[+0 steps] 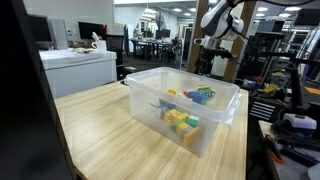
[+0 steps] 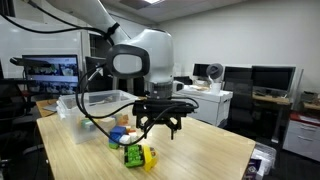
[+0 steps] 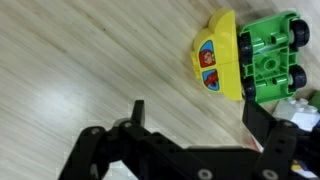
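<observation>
While your gripper (image 3: 193, 118) hovers low over the wooden table (image 3: 70, 60), its fingers (image 3: 137, 108) stand wide apart and hold nothing. The yellow and green toy car (image 3: 250, 60) lies just beyond the fingertips, off the line between them and nearer to one finger. Its black wheels face the camera, so I judge it rests tipped over and will not roll. In an exterior view, the clear bin (image 2: 97, 100) stands behind the fingers, well apart.
</observation>
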Robot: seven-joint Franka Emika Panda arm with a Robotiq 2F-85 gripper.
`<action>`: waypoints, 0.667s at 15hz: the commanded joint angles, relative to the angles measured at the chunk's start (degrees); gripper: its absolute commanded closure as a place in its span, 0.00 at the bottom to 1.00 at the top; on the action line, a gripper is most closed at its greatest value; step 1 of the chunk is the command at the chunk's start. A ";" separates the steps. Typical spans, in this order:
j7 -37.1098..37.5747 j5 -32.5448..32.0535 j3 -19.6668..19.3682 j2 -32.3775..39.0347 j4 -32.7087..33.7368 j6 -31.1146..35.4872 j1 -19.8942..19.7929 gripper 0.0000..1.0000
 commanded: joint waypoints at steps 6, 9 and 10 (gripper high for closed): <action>-19.42 -1.13 1.05 1.26 -4.68 3.97 -0.41 0.00; -21.28 -1.02 1.17 2.95 -5.17 6.28 -0.53 0.00; -21.59 -0.93 1.30 3.45 -5.24 6.90 -0.64 0.00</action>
